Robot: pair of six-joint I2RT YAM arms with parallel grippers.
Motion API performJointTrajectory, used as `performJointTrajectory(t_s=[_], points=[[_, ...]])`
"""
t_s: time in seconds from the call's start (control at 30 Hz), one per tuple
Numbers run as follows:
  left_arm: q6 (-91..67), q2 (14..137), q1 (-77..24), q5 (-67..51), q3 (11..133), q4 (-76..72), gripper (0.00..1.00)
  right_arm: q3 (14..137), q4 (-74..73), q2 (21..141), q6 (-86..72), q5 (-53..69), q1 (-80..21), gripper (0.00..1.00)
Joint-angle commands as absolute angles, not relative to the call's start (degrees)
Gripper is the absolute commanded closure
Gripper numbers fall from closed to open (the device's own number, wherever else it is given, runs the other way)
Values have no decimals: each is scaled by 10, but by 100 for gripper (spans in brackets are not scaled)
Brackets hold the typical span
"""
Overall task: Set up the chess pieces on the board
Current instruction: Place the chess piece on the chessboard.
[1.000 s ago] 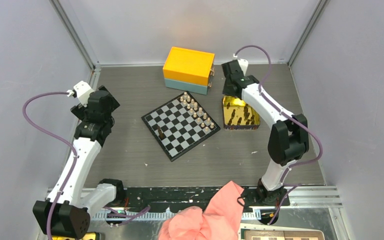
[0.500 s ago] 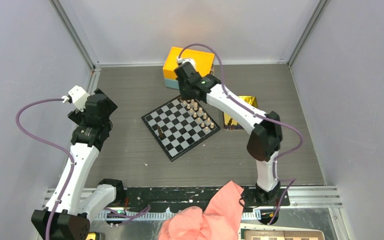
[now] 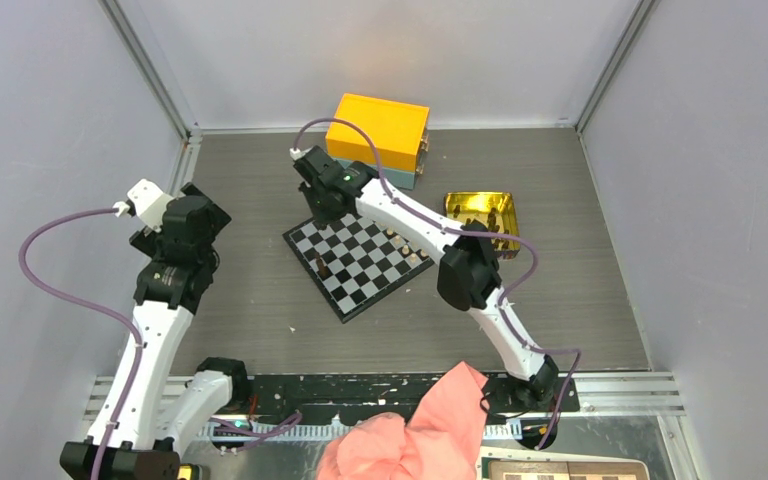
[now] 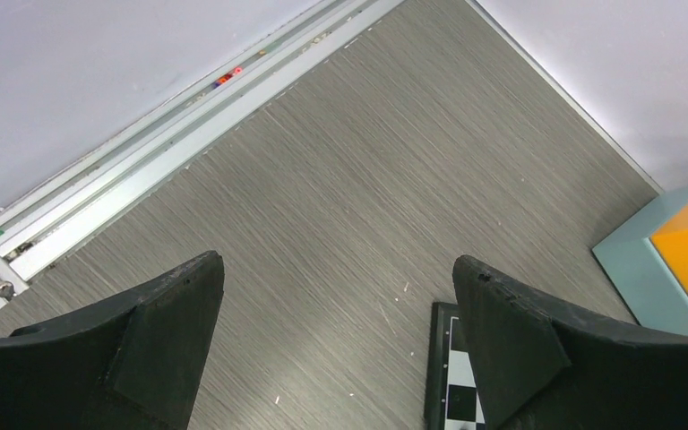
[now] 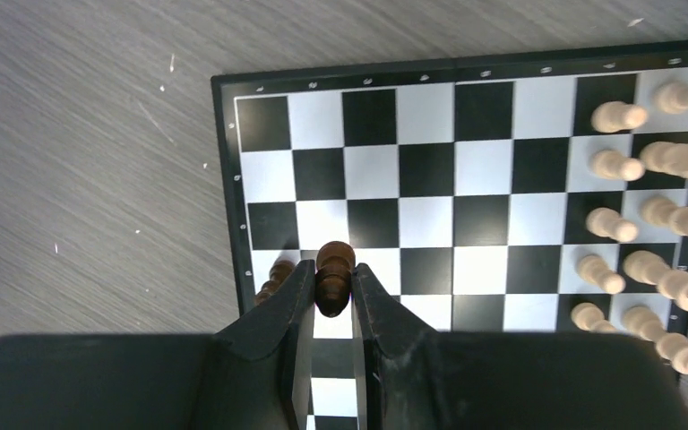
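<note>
The small dark brown wooden chess piece, pinched in the right gripper, lay along its fingers, base outward and head toward the palm, above the black-and-white checkered board, near the edge opposite the light tan wooden pieces. The left gripper gaped wide beside the board's corner.

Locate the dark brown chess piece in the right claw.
Right wrist view: dark brown wooden chess piece pinched in right claw, over the left edge of the black-and-white checkered board, beside another dark piece.
</note>
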State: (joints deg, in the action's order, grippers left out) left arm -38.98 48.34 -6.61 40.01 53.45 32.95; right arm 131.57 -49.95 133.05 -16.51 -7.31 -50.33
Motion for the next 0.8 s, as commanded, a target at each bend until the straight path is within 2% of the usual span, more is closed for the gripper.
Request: performJointTrajectory(t_s=[0.0, 0.77], points=[[-415, 465, -62, 395, 532, 336, 0, 1362, -519, 1344, -153, -44, -518, 99], [-424, 436, -64, 387, 509, 338, 1, 1426, -517, 1431, -141, -49, -559, 99]])
